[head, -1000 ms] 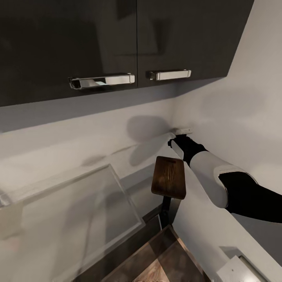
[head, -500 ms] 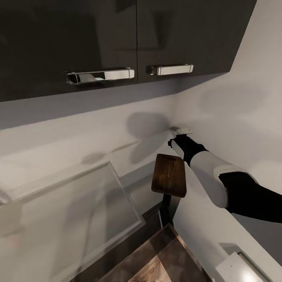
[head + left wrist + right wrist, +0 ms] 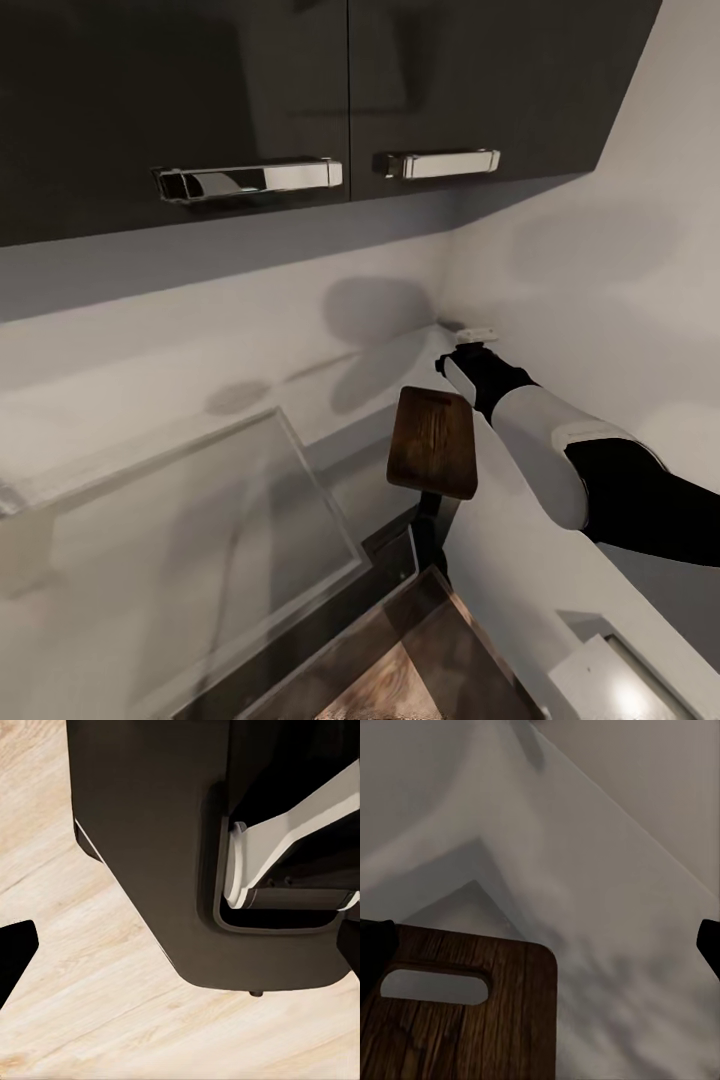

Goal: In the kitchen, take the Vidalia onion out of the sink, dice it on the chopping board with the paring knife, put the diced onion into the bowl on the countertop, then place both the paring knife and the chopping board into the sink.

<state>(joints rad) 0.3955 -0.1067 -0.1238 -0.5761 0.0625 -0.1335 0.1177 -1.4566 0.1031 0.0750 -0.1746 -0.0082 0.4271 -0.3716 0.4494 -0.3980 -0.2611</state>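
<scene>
Nearest you in the head view, the light wooden plank floor (image 3: 400, 690) shows at the bottom edge, with the glossy grey desk (image 3: 180, 540) spreading to the left above dark cabinet fronts. Your right arm (image 3: 560, 470) reaches forward from the right side, white forearm and black wrist, and its right gripper (image 3: 462, 352) sits close to the corner where the two grey walls meet. The chopping board (image 3: 433, 443) is raised above the desk edge just left of that forearm, slot handle at its far end; a dark part of the robot stands under it. I cannot tell from here what carries it.

In the right wrist view, the board's handle end (image 3: 457, 1012) lies close below the camera, and the two dark fingers (image 3: 373, 949) show at opposite edges, set wide apart, with grey wall and desk beyond.

In the left wrist view, your left arm hangs over the plank floor (image 3: 97, 982) beside the robot's dark base (image 3: 150, 847); two dark finger tips show at opposite edges, set wide apart.

Farthest up, the dark wall cabinets (image 3: 300, 90) carry two chrome bar handles (image 3: 250, 178).
</scene>
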